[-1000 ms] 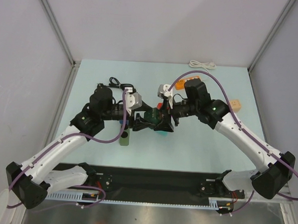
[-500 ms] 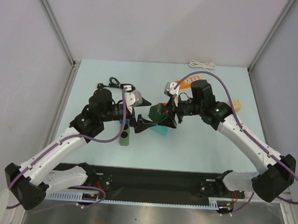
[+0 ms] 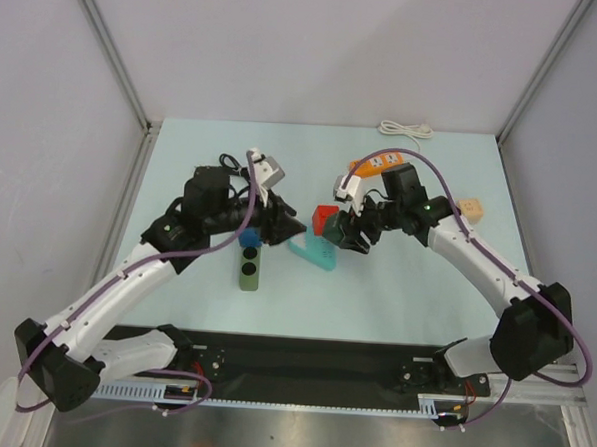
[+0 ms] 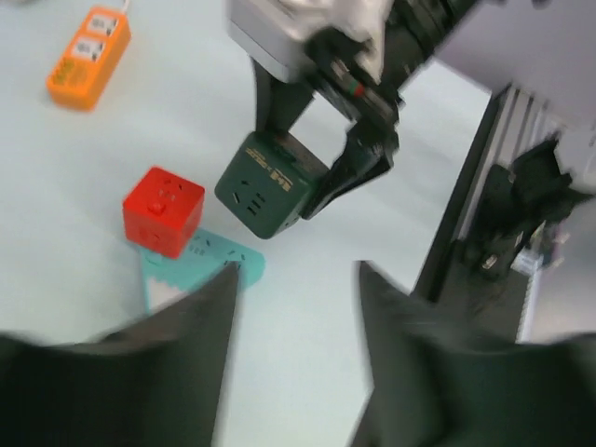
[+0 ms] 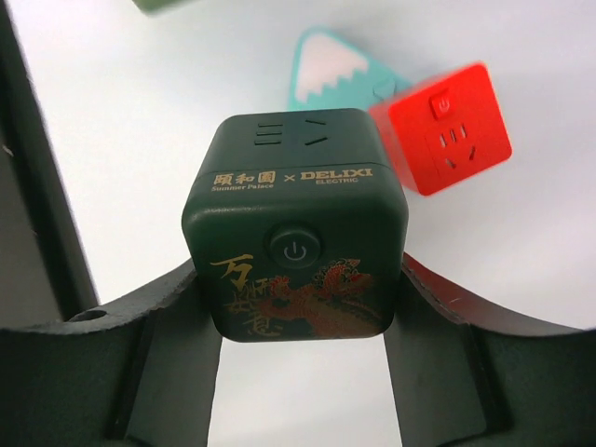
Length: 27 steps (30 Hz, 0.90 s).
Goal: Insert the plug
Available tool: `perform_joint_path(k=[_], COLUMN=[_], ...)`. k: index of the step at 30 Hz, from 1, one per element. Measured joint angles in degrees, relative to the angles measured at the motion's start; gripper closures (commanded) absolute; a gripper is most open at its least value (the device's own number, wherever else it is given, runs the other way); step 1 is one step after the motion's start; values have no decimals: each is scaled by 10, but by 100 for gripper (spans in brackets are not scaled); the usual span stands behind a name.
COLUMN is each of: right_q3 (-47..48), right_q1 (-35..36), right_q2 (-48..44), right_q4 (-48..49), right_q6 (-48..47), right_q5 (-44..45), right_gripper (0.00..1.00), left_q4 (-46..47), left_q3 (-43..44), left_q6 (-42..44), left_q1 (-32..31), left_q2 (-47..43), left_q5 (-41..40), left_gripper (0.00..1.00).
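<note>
Right gripper [image 5: 298, 284] is clamped on the dark green socket cube [image 5: 296, 209], held above mid-worktop near the red socket cube [image 4: 164, 210]. Left gripper [image 4: 293, 289] faces it, fingers apart, gripping nothing. The plug [image 3: 224, 166] lies on its looped cord behind the left arm, toward the worktop's far-left corner.
</note>
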Motion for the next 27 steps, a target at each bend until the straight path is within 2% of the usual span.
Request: perform_joint_path(k=[2, 7, 8, 9, 16, 27], right_q3=[0, 4, 8, 14, 24, 14], right_q1=[0, 2, 4, 6, 17, 47], right_q2=[16, 57, 69, 82, 127, 165], right_q4=[-9, -16, -22, -33, -67, -37], right_q6=[-25, -83, -95, -107, -170, -188], right_q5=[13, 33, 37, 41, 59, 88], right_gripper=[100, 100, 100, 100, 100, 100], left_q4=[-13, -12, -13, -14, 21, 40], left_q3=[8, -31, -43, -50, -94, -114], left_q6=[-26, -91, -102, -111, -181, -199], left_q1=[27, 115, 127, 133, 149, 169], left_q2=[9, 5, 4, 4, 16, 41], left_q5=[-2, 3, 4, 4, 21, 51], left_gripper=[73, 87, 96, 100, 100, 99])
